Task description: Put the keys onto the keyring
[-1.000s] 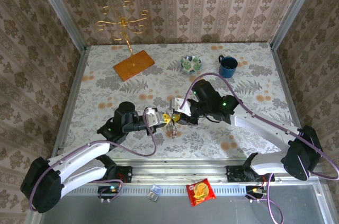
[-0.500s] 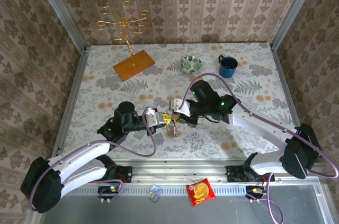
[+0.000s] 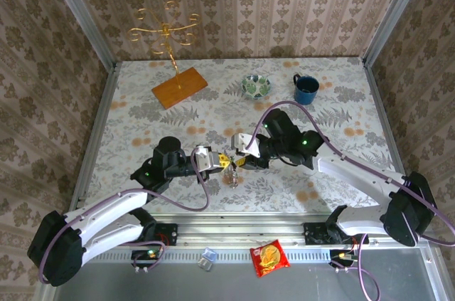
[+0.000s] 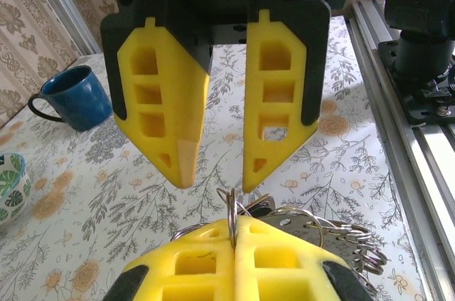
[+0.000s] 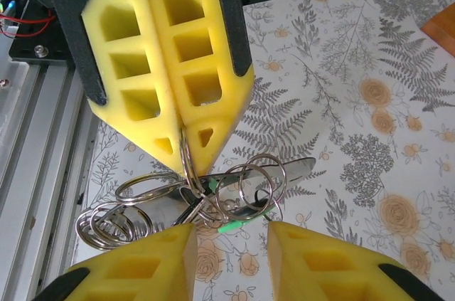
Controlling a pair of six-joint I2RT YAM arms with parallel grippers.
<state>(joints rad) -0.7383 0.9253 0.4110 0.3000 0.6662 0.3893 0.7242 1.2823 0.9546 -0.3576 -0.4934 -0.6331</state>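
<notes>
**Top external.** We see both arms meeting over the near middle of the flowered counter. The left pincer and the right pincer point at each other with their tips near. The bunch of keys sits just beneath the gap between them. A blue mug and a small bowl stand well apart at the far side.

**Left wrist.** We find the left pincer closed. Its yellow pads pinch a thin keyring that stands upright out of the seam. The right pincer faces it with jaws apart, its tips just beyond the ring and not touching it. The ring lines up with the gap between those tips. More rings of the bunch spill out to the right of the closed pads.

**Right wrist.** We see the right pincer open, one pad at each side of the bottom edge. Opposite, the left pincer clamps the keyring at its very tips. The keys and loose rings tangle just below that grip, between the two pincers. We cannot tell whether they rest on the counter.
</notes>
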